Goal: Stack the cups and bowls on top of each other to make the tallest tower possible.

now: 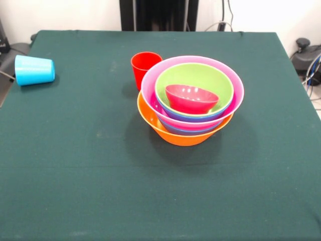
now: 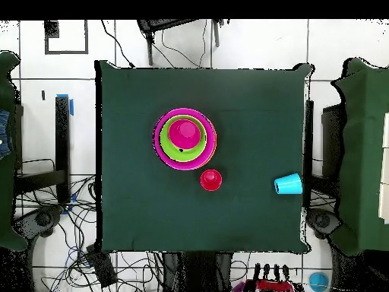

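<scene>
Mid-table: tower [image 1: 190, 108], no jaws nearby.

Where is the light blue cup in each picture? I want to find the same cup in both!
Front view: the light blue cup lies on its side at the table's left edge, towards the far end.
Overhead view: the same cup lies near the table's right edge, a little below the middle.
Shared landmark: the upright red cup beside the bowl tower; the blue cup lies well off to its side.
</scene>
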`<state>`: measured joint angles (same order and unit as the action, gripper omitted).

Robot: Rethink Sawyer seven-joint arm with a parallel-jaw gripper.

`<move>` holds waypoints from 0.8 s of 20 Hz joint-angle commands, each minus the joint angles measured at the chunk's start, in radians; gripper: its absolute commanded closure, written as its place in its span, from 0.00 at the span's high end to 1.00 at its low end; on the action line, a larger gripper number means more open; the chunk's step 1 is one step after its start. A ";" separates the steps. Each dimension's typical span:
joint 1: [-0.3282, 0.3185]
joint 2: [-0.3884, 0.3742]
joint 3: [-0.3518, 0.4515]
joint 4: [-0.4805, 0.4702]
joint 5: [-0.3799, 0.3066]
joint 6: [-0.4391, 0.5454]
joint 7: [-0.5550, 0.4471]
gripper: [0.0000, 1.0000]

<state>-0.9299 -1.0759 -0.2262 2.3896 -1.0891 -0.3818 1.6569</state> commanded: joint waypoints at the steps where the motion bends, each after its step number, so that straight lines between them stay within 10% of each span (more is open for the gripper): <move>1: -0.394 -0.042 0.547 0.172 0.271 0.613 -0.247 1.00; 16: -0.500 -0.076 0.776 0.159 0.348 0.747 -0.219 1.00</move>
<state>-1.4527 -1.1903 0.3372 2.5430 -0.7673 0.2803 1.6569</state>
